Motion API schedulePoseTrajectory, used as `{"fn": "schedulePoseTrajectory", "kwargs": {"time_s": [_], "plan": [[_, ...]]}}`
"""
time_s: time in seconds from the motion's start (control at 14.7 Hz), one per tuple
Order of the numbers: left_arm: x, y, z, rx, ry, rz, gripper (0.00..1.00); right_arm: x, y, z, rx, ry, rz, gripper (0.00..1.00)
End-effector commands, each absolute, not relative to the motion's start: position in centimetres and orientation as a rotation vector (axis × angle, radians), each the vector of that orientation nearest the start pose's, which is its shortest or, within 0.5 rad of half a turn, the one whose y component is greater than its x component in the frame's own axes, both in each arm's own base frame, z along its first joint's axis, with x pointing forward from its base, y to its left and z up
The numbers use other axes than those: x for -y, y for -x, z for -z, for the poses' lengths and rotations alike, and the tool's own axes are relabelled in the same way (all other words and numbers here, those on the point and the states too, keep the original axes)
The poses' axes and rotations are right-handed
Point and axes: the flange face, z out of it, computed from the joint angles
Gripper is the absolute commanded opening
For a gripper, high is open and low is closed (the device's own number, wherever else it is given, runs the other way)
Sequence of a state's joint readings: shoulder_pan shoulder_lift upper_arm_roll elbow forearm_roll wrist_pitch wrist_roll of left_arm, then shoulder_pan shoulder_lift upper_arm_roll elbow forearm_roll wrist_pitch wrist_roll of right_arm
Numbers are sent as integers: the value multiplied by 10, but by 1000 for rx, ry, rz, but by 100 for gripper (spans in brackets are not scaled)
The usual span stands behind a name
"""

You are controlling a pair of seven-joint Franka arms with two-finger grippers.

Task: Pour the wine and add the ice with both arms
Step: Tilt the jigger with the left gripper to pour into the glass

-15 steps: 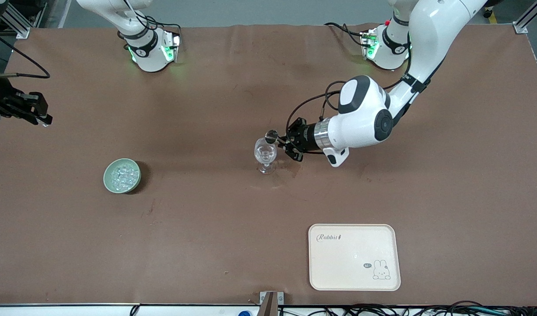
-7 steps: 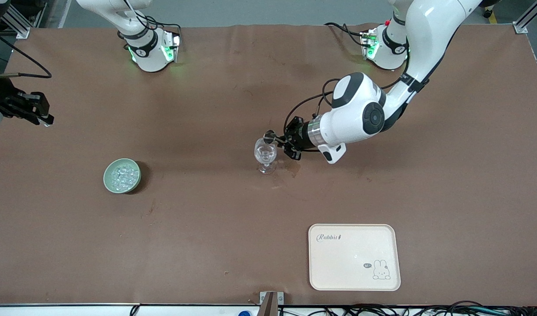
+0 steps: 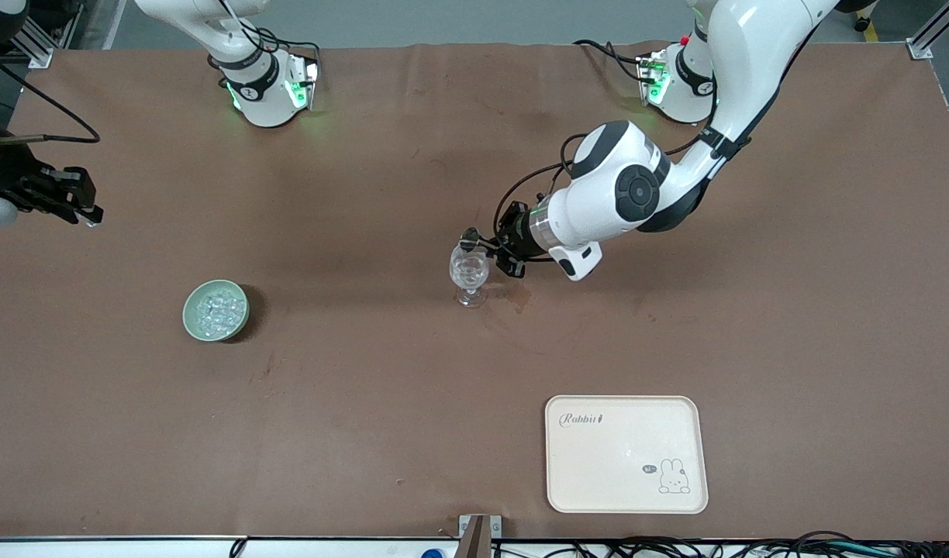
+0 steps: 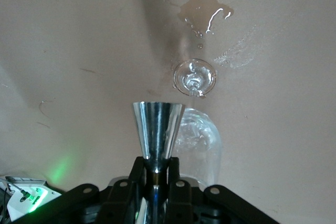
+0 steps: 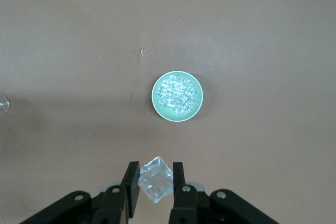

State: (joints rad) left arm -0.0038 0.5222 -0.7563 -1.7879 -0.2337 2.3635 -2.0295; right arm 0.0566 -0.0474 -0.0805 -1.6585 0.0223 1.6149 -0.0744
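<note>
You have wide bare bench [image 3: 381, 403] on every side of the stemmed glass [image 3: 469, 273], which stands near the middle. The pale green bowl [image 3: 215, 310] sits well apart from it toward the right arm's end, a little nearer the front camera, and holds the heap of ice [image 3: 215, 308]. The cream tray [image 3: 626, 453] lies close to the bench edge nearest the front camera, toward the left arm's end, with clear brown surface between it and the glass. A small wet patch [image 4: 202, 13] marks the bench just beside the foot of the glass.

Your left arm [image 3: 722, 101] reaches down from its base, bends at the elbow, and runs its forearm steeply down toward the glass. The left claw [image 3: 496, 248] sits just beside the rim of the glass, clenched on the narrow waist of a shiny metal measuring cup [image 4: 156, 129]; the cup's flared mouth is over the glass.

Your right arm [image 3: 211, 31] swings out past the bench edge at its own end. The right claw [image 5: 154, 182] hangs in the air there, over the bench margin, pointing down, with the bowl in sight below in the right wrist view. It is clamped on one clear ice cube [image 5: 155, 180], tilted on a corner between the fingers [image 5: 130, 182].
</note>
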Motion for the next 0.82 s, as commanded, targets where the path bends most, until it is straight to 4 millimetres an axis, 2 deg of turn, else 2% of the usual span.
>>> {"fn": "schedulePoseTrajectory", "kwargs": {"time_s": [0.0, 0.75], "plan": [[423, -520, -358, 2306, 2384, -789, 0, 11, -543, -617, 58, 3101, 14, 5], [422, -523, -358, 2336, 2347, -784, 0, 14, -542, -617, 48, 3099, 5, 5]]}}
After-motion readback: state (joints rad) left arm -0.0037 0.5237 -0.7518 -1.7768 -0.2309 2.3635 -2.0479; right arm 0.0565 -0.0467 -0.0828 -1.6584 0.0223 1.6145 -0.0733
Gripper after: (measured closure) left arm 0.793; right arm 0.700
